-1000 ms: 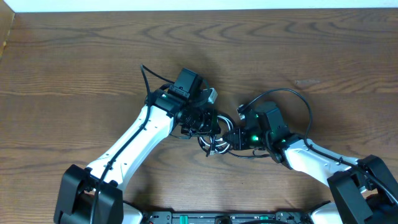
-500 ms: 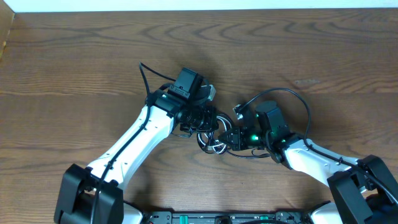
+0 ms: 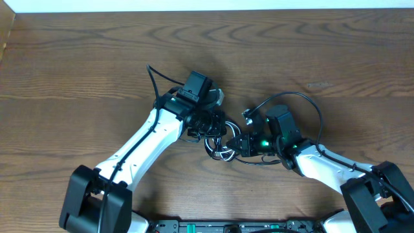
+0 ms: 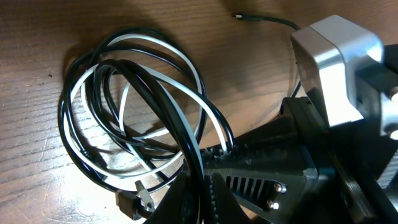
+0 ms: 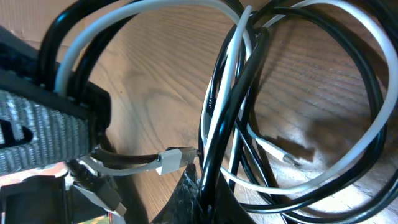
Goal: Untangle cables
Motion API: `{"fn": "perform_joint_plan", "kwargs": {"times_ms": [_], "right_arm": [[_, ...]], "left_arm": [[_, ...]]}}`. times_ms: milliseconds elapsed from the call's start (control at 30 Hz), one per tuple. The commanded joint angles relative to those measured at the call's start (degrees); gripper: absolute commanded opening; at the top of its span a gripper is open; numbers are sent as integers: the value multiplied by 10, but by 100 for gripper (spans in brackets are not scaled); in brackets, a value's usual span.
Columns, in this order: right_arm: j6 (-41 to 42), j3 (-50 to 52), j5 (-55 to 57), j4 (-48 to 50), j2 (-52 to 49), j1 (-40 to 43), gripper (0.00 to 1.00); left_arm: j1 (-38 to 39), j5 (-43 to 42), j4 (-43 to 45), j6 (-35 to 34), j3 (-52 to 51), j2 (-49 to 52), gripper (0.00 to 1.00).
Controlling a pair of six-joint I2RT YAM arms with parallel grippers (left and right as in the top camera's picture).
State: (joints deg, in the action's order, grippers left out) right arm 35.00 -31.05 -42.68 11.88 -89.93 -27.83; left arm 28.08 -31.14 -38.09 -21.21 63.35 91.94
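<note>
The surface point(image 3: 77, 58) is brown wood with wavy lines; a white strip point(image 3: 207, 4) runs along its far edge, and a tan panel shows at the far left corner. The cables point(image 3: 222, 150) lie in one loopy bunch near the middle, right between the two arms; black and white cords cross over each other. The left pincer point(image 3: 212, 128) is squeezed tight on a black cord and a white cord at the bunch's left side; the right pincer point(image 3: 237, 145) is squeezed tight on black cords at its right side, with a small white plug point(image 5: 174, 159) just beside it.
</note>
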Motion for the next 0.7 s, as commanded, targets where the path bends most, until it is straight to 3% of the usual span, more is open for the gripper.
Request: {"fn": "perform_joint_plan", "kwargs": {"times_ms": [0, 667], "right_arm": [[-19, 0, -12, 1, 7, -4, 1], [-30, 0, 21, -23, 7, -4, 1]], "left_arm": [[0, 7, 0, -2, -2, 14, 8], [0, 15, 52, 1, -2, 26, 11]]}}
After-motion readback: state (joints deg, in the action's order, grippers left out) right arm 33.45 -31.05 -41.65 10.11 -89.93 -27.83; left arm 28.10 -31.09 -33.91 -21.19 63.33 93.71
